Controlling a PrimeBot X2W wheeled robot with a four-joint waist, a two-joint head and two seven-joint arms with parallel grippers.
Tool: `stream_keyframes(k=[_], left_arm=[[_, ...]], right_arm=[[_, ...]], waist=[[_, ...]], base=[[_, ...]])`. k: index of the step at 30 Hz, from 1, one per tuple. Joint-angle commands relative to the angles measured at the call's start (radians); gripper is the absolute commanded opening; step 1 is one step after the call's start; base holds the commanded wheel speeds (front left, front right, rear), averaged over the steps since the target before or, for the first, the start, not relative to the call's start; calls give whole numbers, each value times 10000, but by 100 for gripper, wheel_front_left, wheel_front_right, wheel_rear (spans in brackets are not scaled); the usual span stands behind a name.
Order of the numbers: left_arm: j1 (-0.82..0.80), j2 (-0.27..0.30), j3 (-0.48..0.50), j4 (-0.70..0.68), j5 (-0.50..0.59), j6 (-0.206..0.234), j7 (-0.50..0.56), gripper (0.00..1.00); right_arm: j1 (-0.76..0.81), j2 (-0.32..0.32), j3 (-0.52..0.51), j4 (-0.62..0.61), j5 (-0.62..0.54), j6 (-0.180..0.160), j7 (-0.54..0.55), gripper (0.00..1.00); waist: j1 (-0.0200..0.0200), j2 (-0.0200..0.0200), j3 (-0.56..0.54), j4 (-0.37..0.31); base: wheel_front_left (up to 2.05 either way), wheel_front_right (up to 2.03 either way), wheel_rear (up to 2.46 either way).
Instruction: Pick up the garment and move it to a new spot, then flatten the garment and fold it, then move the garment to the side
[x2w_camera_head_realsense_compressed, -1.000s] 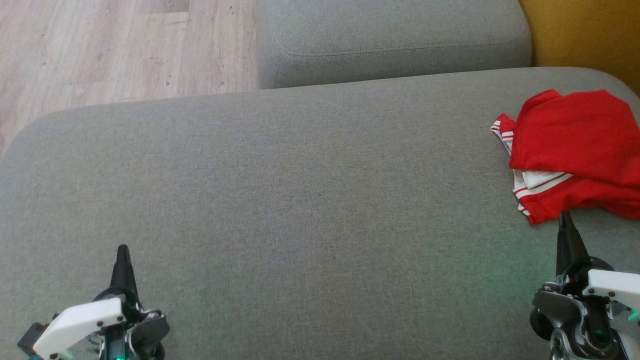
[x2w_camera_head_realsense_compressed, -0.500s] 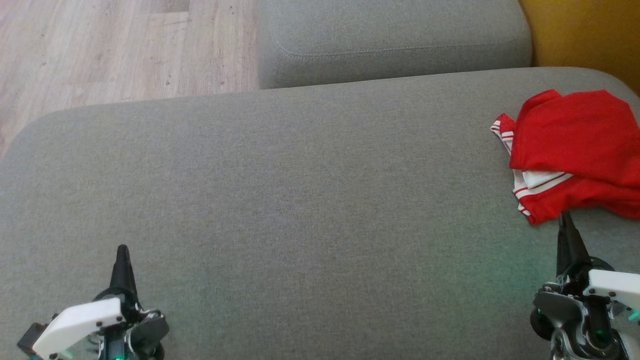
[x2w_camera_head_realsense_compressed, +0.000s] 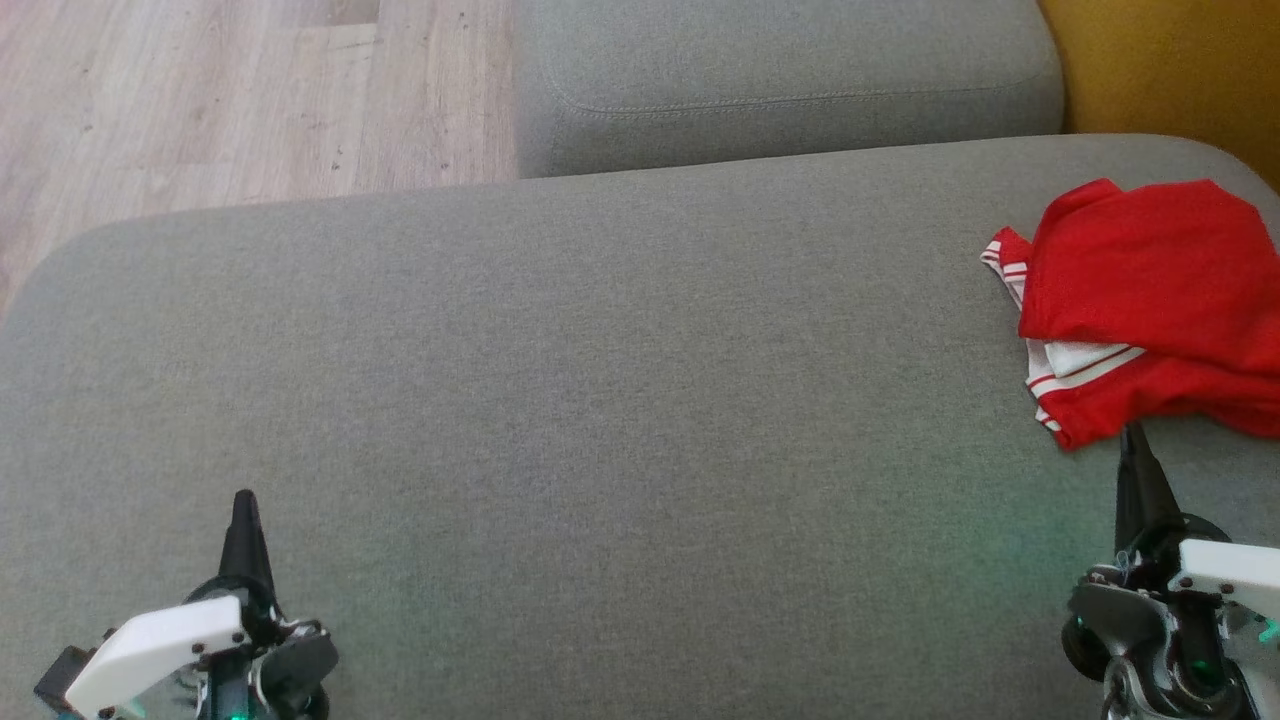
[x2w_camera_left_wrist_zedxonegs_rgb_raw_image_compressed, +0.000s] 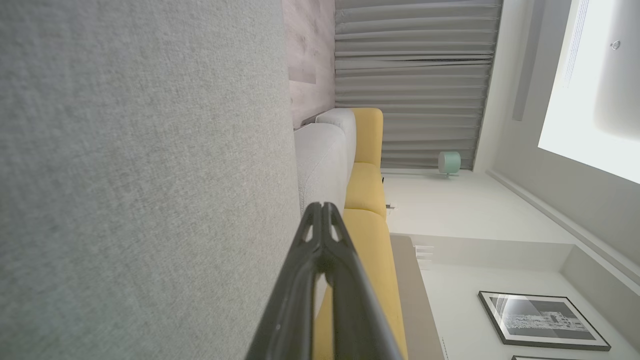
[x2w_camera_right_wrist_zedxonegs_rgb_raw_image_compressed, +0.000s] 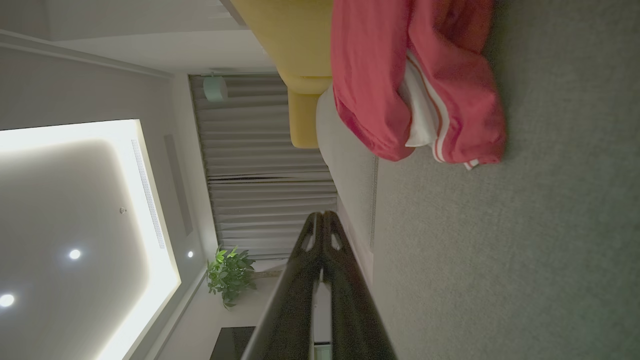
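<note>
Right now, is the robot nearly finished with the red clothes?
Done: hard to say; the red garment lies folded in layers at the right end of the grey cushion. In hand: nothing; the left gripper and right gripper are shut and empty. Left: perhaps nothing, or else the pick-up, flattening, folding, moving aside.

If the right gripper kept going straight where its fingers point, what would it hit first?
Probably the red garment: the right gripper, shut, aims at its near hem, though its height over the cushion is unclear.
</note>
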Motion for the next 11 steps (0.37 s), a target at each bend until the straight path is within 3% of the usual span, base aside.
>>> stream_keyframes(k=[1, 11], left_arm=[[-510, 74, 363, -275, 97, -67, 70, 0], [-512, 56, 389, -273, 119, -67, 90, 0]], right_arm=[[-535, -24, 179, -316, -39, 69, 96, 0], [-537, -9, 159, -315, -56, 69, 113, 0]], waist=[[0, 0, 0, 0], [0, 0, 0, 0]], base=[[0, 0, 0], [0, 0, 0]])
